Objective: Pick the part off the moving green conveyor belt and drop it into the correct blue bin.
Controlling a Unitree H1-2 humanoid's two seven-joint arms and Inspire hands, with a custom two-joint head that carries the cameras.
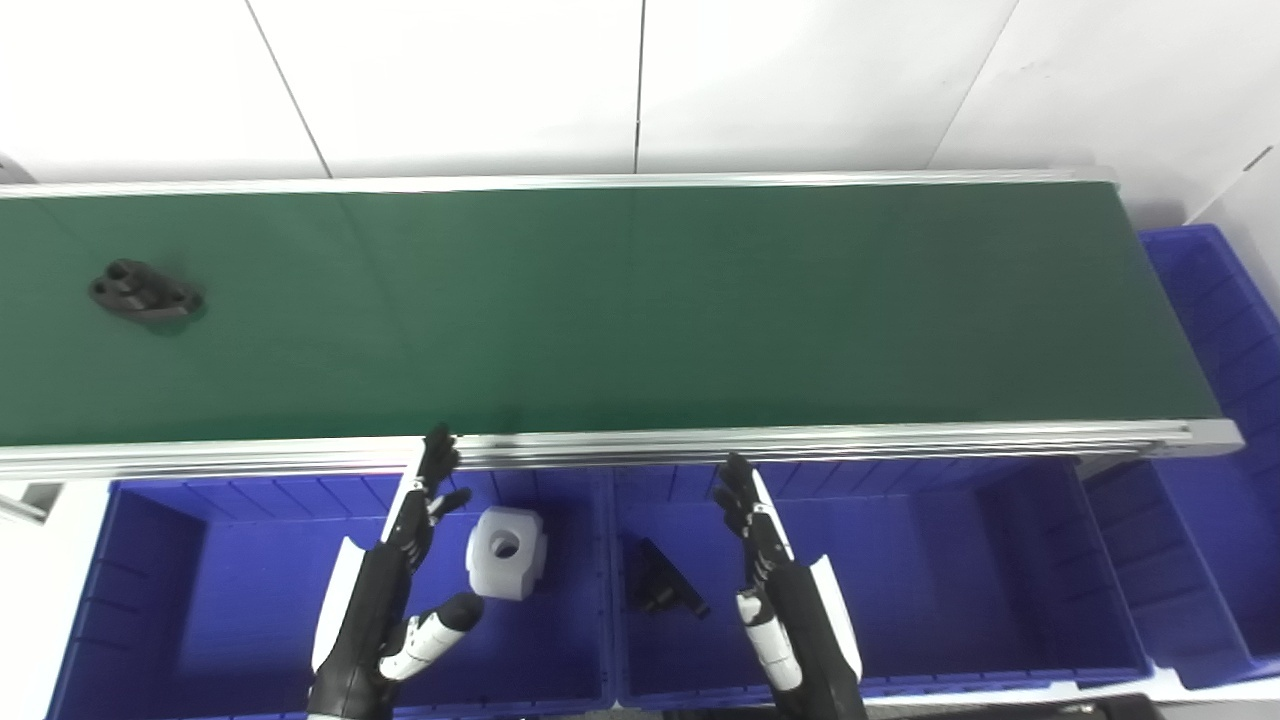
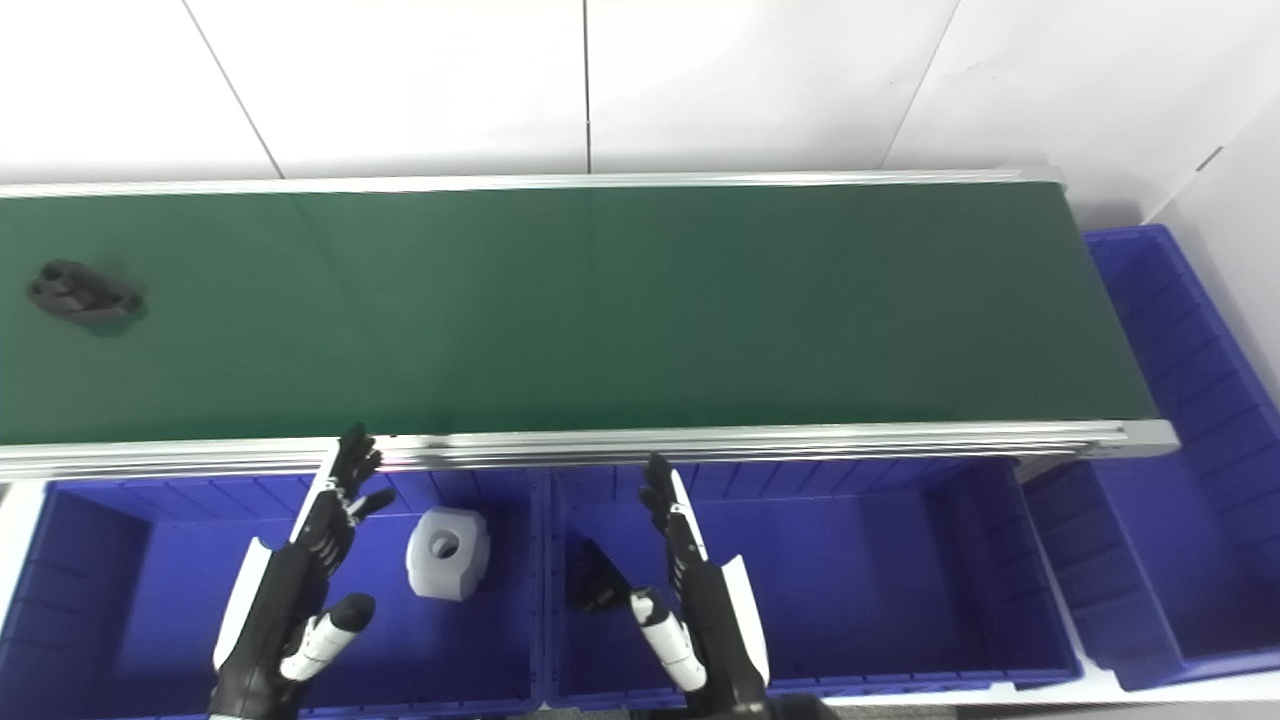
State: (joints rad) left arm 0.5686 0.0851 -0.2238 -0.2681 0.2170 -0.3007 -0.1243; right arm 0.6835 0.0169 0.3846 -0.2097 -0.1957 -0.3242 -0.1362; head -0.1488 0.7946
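Black part [image 1: 145,292] lies far left on the green belt [image 1: 640,310], well apart from both my hands. My left hand [image 1: 400,580] hovers over the left blue bin [image 1: 150,600] — fingers straight, spread, holding nothing — beside a white block [image 1: 506,551]. My right hand [image 1: 775,585] is likewise flat and empty over the middle bin [image 1: 950,580], near a black piece [image 1: 665,582].

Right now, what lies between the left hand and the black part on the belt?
Only bare green belt and its metal rail, in both views.
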